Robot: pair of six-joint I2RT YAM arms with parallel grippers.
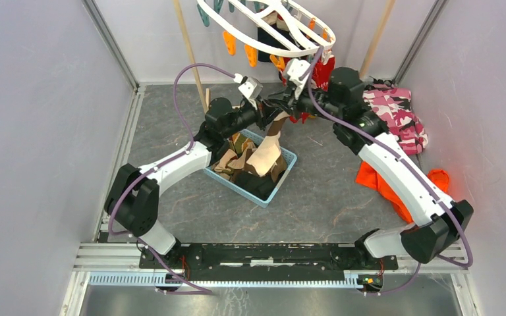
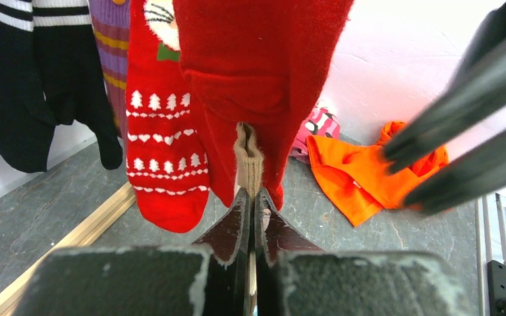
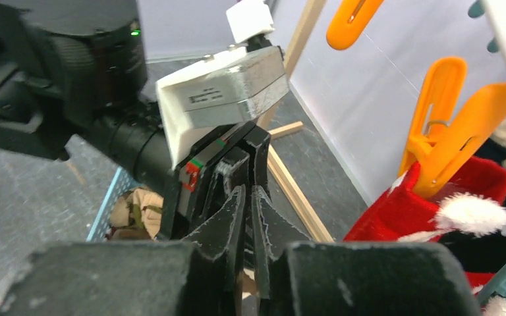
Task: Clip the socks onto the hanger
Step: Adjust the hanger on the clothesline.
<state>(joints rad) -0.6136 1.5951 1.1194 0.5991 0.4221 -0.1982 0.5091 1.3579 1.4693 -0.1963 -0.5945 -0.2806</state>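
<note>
Pinching one beige sock [image 2: 248, 155], left pincer [image 2: 251, 194]

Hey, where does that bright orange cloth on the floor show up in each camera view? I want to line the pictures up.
Top external: the orange cloth lies on the floor at the right side.
Left wrist: on the floor, right of centre.
Right wrist: not in it.
Shared landmark: the pink camouflage garment, next to the cloth in both views that show it.
</note>
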